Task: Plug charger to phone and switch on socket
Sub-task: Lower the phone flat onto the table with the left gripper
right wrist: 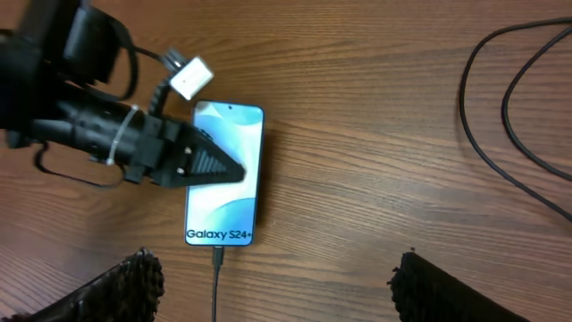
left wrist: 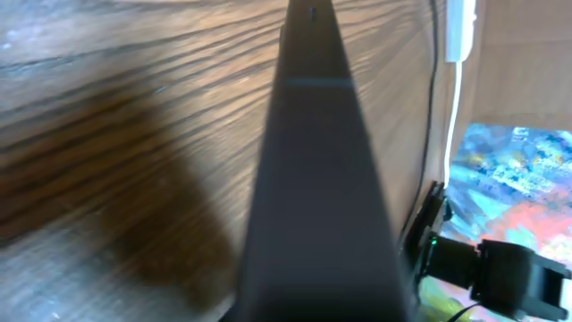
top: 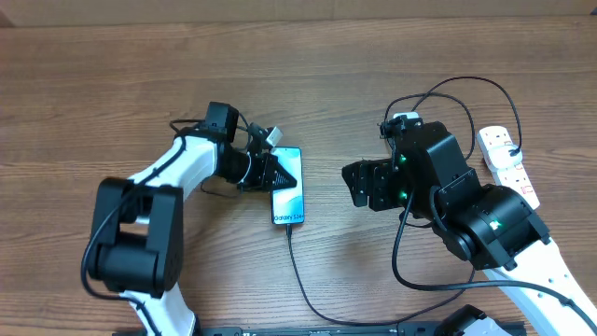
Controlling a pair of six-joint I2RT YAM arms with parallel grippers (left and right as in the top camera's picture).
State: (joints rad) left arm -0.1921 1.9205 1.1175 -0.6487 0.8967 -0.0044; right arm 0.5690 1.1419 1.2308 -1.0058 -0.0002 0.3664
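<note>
The phone (top: pixel 290 191) lies flat on the wooden table, screen lit, "Galaxy S24+" at its near end (right wrist: pixel 239 215). The charger's thin black cable (top: pixel 300 271) runs from the right, beneath my right arm, and its plug tip (right wrist: pixel 217 258) is in the phone's near end. My left gripper (top: pixel 284 172) is shut, its pointed tips (right wrist: pixel 228 170) hovering over the phone's screen; in the left wrist view the shut fingers (left wrist: pixel 313 179) fill the middle. To the phone's right my right gripper (top: pixel 358 185) hangs open and empty, fingers (right wrist: pixel 134 282) wide apart. At the far right sits the white socket (top: pixel 508 157).
A loop of black cable (top: pixel 466 86) lies behind the right arm (top: pixel 476 215) and leads toward the socket; it shows again as the cable loop (right wrist: pixel 500 116) at the right. A white connector (right wrist: pixel 191 78) hangs off the left arm's wiring beside the phone's far end.
</note>
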